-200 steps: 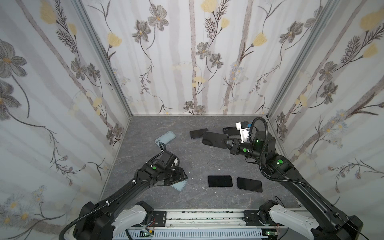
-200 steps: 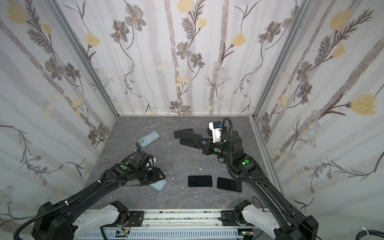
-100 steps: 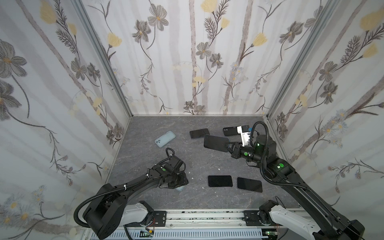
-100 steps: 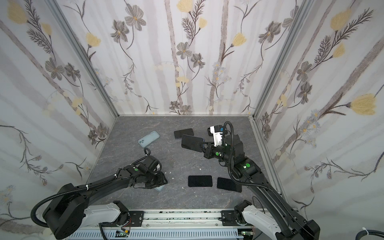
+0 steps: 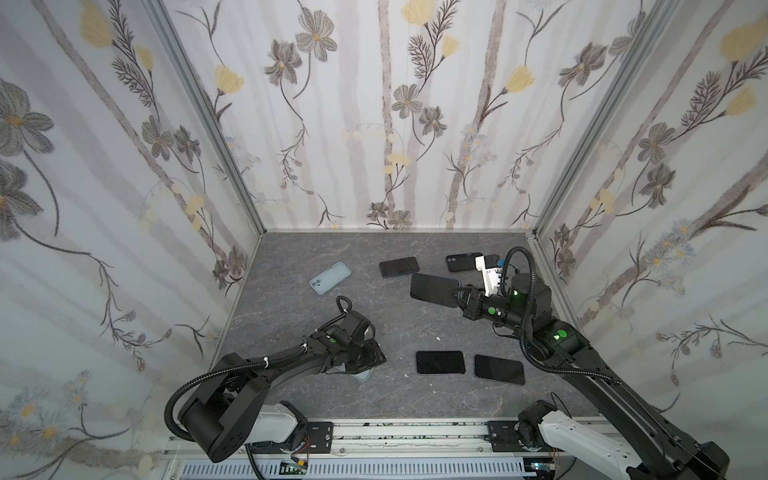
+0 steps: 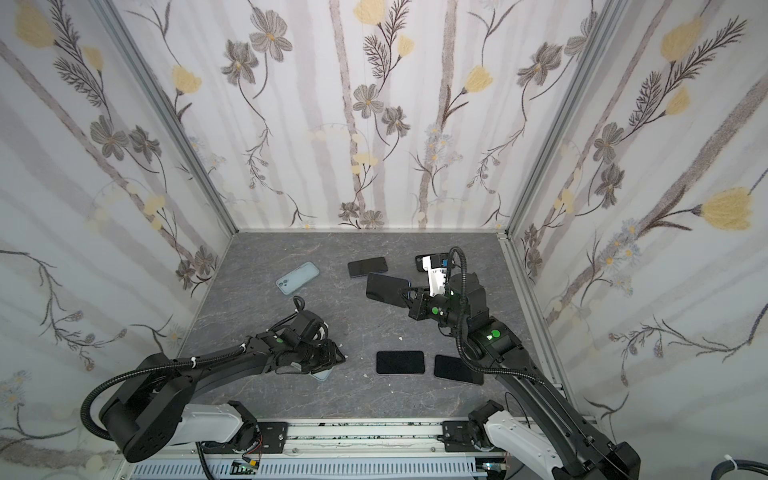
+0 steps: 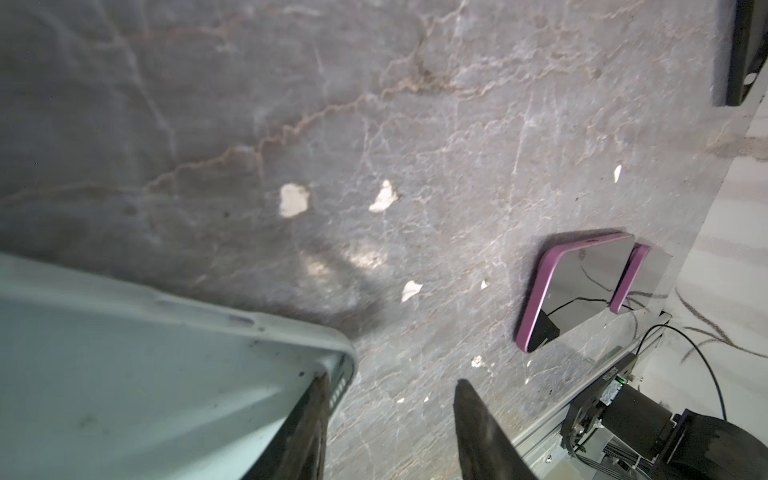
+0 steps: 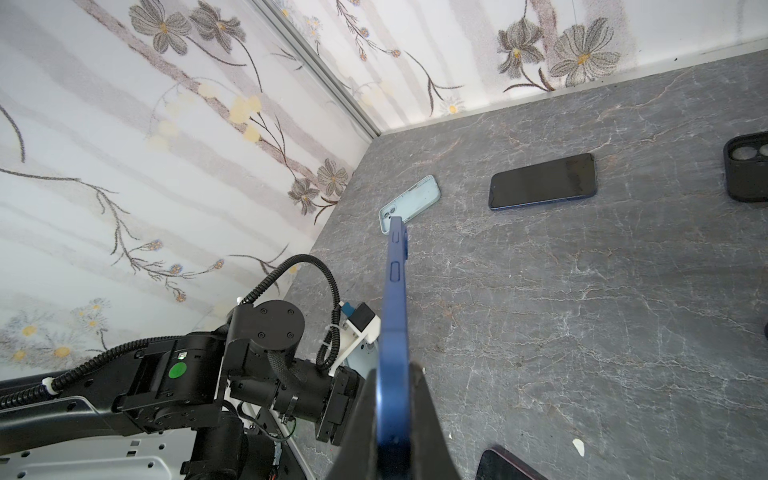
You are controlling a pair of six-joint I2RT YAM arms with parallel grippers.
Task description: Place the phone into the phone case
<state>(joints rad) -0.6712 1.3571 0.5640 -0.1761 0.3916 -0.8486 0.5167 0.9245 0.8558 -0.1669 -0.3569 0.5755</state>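
Note:
A light blue phone case (image 7: 145, 374) lies flat near the table's front left and shows in both top views (image 5: 362, 376) (image 6: 322, 375). My left gripper (image 7: 390, 380) is down at its corner and open. One finger (image 7: 311, 415) rests on the case's edge, the other stands apart on bare table. My right gripper (image 8: 392, 374) is shut on a blue-edged phone (image 8: 395, 311). It holds the phone edge-on above the table at the right (image 5: 432, 289) (image 6: 384, 286), well away from the case.
A second light blue case (image 5: 330, 277) lies at the back left. A dark phone (image 5: 398, 267) and a black case (image 5: 463, 262) lie at the back. Two pink-edged phones (image 5: 439, 362) (image 5: 498, 369) lie at the front. White crumbs dot the table (image 7: 293, 199).
My left arm has sunk lower over the front case and its jaws have narrowed a little. The right gripper has carried the phone slightly lower.

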